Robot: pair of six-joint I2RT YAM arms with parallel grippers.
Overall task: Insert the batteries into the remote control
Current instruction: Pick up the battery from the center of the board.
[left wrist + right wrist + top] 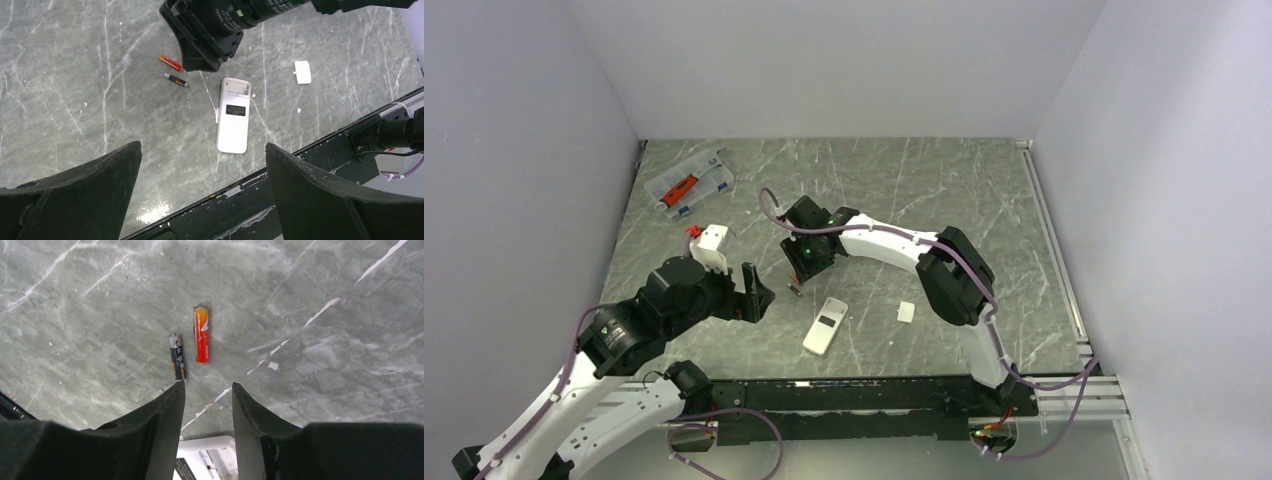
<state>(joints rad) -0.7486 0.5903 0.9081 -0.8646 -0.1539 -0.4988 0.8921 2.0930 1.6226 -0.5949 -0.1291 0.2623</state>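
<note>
The remote control (233, 120) lies back up on the marble table, its battery bay (236, 86) uncovered at the far end. Two batteries lie loose side by side just beyond it: an orange-red one (201, 335) and a dark one (177, 356). My right gripper (207, 385) hangs over the table just short of them, jaws partly open with nothing between; its left fingertip is close to the dark battery's near end. The remote's bay end (210, 457) shows below its fingers. My left gripper (202, 146) is wide open and empty near the front edge, left of the remote (826, 325).
A small white square piece (302, 71) lies right of the remote. A clear plastic organiser case (689, 183) with a red tool sits at the back left. The black rail (280, 170) runs along the table's front edge. Walls enclose three sides.
</note>
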